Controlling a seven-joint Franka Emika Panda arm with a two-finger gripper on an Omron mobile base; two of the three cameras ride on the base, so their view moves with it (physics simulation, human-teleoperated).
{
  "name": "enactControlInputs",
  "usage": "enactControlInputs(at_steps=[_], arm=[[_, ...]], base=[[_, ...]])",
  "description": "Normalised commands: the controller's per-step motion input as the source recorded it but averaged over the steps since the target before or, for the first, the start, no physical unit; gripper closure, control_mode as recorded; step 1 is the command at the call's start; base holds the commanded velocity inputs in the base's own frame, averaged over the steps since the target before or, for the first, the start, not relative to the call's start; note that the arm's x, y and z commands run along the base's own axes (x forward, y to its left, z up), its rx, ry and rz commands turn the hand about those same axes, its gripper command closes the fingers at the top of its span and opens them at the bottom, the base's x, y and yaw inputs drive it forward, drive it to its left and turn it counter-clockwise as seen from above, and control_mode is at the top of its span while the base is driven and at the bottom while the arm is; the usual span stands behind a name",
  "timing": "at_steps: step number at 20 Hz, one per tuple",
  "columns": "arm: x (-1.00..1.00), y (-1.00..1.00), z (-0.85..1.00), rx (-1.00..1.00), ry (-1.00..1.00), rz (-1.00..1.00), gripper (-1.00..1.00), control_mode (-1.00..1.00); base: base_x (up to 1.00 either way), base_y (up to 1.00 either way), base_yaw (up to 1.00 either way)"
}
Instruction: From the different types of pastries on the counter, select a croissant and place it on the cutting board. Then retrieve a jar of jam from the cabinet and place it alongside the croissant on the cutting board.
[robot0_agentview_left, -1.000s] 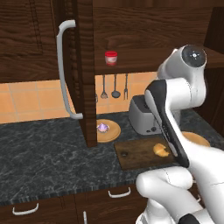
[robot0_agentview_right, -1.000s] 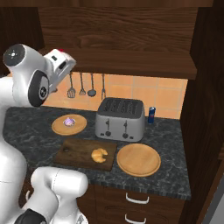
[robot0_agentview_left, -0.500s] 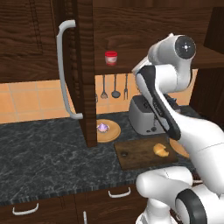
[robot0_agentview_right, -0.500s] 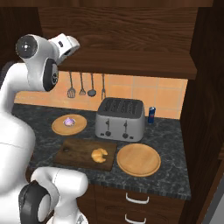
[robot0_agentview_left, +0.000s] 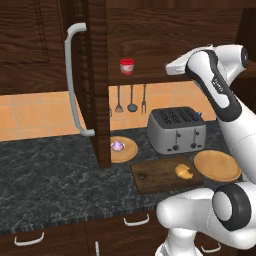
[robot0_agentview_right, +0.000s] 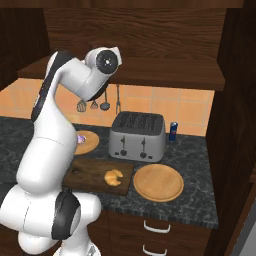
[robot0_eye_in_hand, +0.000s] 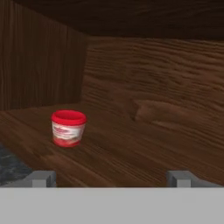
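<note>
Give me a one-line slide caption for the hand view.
Looking into the open cabinet: the red jar of jam stands upright on the wooden shelf, ahead and left of the spread tool.

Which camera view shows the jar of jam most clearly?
The hand view: the jar of jam stands upright on the cabinet shelf, unobstructed, with red lid and label visible. The left base view shows it small on the shelf. In the right base view I cannot find it.
</note>
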Motion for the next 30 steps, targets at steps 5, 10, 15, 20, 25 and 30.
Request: enactControlInputs(at_steps=[5,10,15,20,25,30], arm=[[0.06,0.12,0.03,0.06,0.08,0.07,-1.00,-1.00],[0.27,0.73,0.21,-0.01,0.09,0.00,-1.00,-1.00],[0.06,0.16,0.01,0.00,0.01,-0.01,-1.00,-1.00],[0.15,0.85,0.00,-0.06,0.03,-0.16,-1.00,-1.00],[0.00,0.18,0.00,0.00,0.04,-0.03,-1.00,-1.00],[0.19,0.40,0.00,0.00,0.16,-0.16,-1.00,-1.00]], base=[[0.00,0.00,0.00],[0.00,0.00,0.00],[0.00,0.00,0.00],[0.00,0.00,0.00],[0.00,0.00,0.00],[0.00,0.00,0.00]])
